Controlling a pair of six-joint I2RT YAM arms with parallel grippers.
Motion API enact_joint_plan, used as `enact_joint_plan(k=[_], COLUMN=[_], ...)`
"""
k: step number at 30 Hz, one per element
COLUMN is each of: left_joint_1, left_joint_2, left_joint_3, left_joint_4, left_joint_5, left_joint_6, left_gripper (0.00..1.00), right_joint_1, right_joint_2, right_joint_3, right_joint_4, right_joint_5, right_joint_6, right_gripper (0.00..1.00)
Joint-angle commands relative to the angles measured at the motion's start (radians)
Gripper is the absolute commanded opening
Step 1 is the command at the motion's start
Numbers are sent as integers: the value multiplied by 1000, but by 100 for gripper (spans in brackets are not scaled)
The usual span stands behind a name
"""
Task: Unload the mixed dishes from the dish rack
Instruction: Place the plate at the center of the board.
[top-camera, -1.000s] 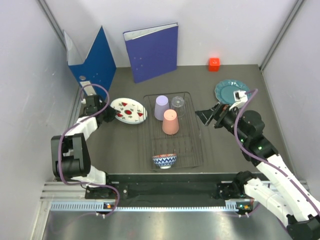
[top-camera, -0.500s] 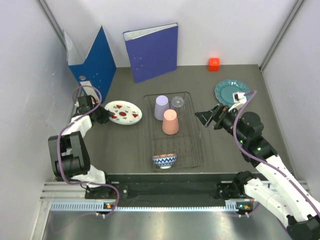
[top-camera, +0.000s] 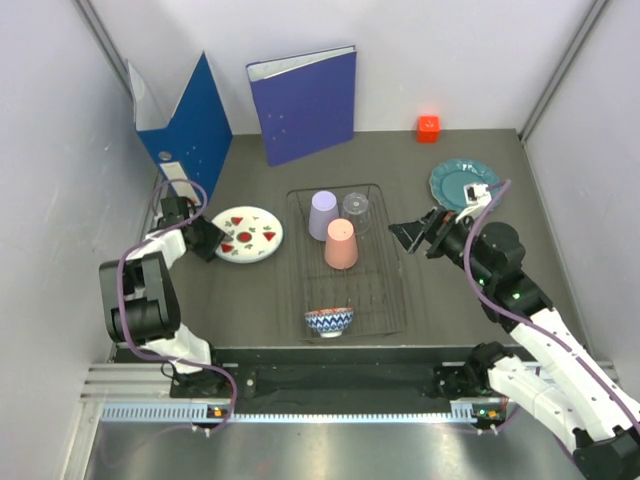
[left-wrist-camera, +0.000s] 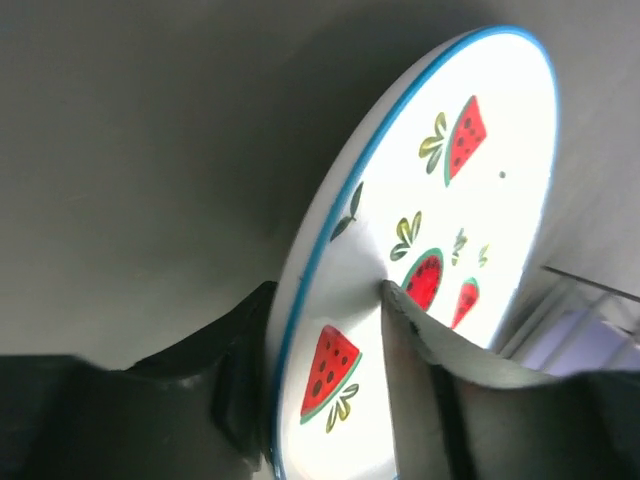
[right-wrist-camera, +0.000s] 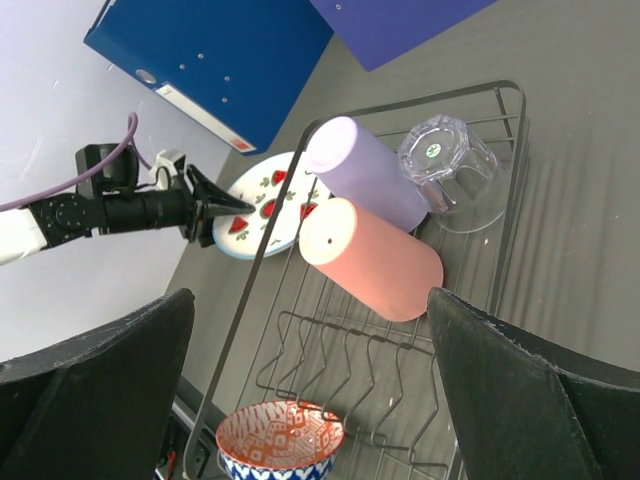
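Robot lab cell: white panel walls (top-camera: 450, 60), dark table (top-camera: 250, 290), aluminium rail (top-camera: 330, 412).

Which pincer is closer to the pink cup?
Right. The right pincer sits just outside the right side of the dish rack, near the pink cup. The left pincer is farther away, past the rack's left side, at the edge of the white plate.

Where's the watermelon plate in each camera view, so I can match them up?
Top external: watermelon plate left of the dish rack.
Left wrist: plate fills the centre and right.
Right wrist: plate left of centre, beyond the rack.
Shared landmark: left fingers straddling its rim.
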Motion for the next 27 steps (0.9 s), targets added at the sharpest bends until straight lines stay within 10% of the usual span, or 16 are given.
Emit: enact_joint_plan(k=[1,6,27], left_joint_1=[-1,-1,-103], left_joint_2=[16,11,-539], left_joint_3=[-42,-26,93], left_joint_4=[-232,-314,-434], left_joint_5=[-168,-202,-172], left_joint_6=[89,57,23], left_gripper=[52,68,70], right_joint_1=[0,0,67], right_joint_2=[4,15,213], right_joint_3=[-1,-3,206], right_joint_4=[49,55,-125], right_joint_5=[-11,-16,139], right_joint_6=[-1,3,-211], right_gripper=[100,100,99])
